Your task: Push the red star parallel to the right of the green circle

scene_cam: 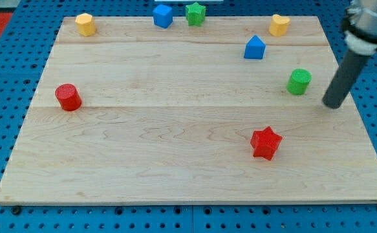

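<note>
Below and left of the green circle (299, 81), red star (266, 143) untouched, my tip (333, 104) bare rod, no jaws, just right of circle: best circle round below star, then shove up-right, avoiding circle

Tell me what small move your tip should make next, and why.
Probably swing my tip down and around to the lower left of the red star. My tip sits right of the green circle, where the star belongs, and the star lies below-left of that spot.
</note>
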Controlling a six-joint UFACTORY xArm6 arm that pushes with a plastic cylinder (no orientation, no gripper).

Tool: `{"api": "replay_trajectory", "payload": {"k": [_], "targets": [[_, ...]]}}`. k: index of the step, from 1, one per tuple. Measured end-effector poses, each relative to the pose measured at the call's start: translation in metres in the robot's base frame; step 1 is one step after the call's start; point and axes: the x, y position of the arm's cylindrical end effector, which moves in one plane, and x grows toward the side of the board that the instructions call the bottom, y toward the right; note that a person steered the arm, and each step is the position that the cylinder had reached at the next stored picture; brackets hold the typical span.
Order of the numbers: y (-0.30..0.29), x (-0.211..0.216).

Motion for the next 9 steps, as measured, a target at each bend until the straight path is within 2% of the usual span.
{"api": "replay_trajectory", "payload": {"k": [1,2,3,4,5,6,7,8,9], "targets": [[-0.066,-0.020],[-0.172,-0.020],[-0.168,0.001],[-0.162,0.110],[-0.135,0.131],[-0.176,0.141],[-0.114,0.168],[-0.083,0.127],[-0.068,0.105]]}}
